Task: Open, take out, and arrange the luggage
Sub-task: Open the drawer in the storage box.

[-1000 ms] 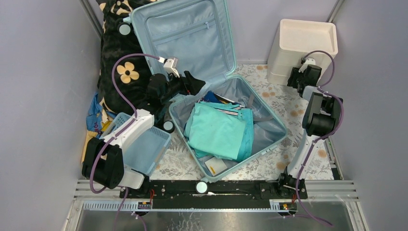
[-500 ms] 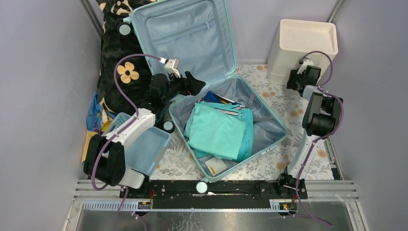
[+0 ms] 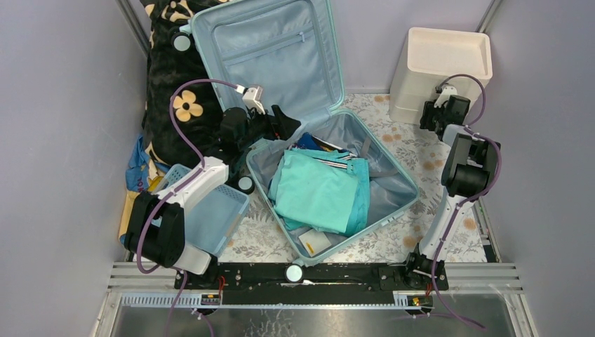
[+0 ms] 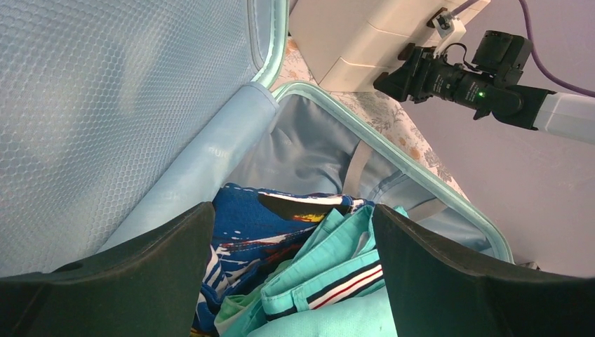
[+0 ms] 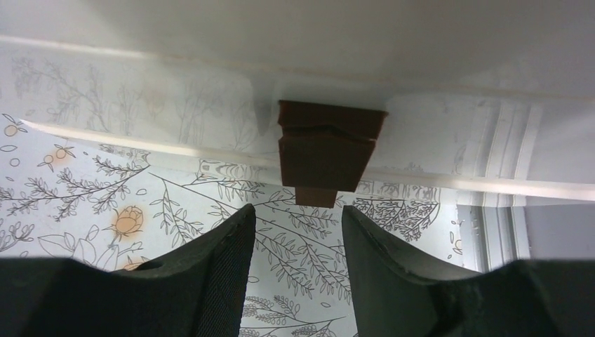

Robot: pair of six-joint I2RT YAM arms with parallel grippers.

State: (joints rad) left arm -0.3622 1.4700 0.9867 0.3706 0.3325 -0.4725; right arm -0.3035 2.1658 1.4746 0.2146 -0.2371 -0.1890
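Observation:
The luggage [image 3: 393, 184] lies open on the floral mat, its lid [image 3: 273, 53] propped upright against the back. Folded turquoise garments [image 3: 319, 189] and a blue patterned garment [image 4: 245, 232] fill its base. My left gripper [image 3: 286, 123] hovers over the base's back left corner by the hinge. In the left wrist view it [image 4: 293, 210] stands open above the clothes with nothing held. My right gripper [image 3: 429, 114] is at the cream drawer unit [image 3: 442, 63]. It [image 5: 298, 210] is open, and the brown drawer handle [image 5: 326, 154] sits just beyond its fingertips.
A small blue basket [image 3: 210, 210] stands left of the luggage under my left arm. A black blanket with cream flowers [image 3: 175, 77] is heaped at the back left. The floral mat [image 3: 400, 232] covers the floor, and grey walls close in both sides.
The left wrist has shifted slightly to the right above the suitcase hinge. The right gripper has barely moved at the drawer unit. The clothes have not moved.

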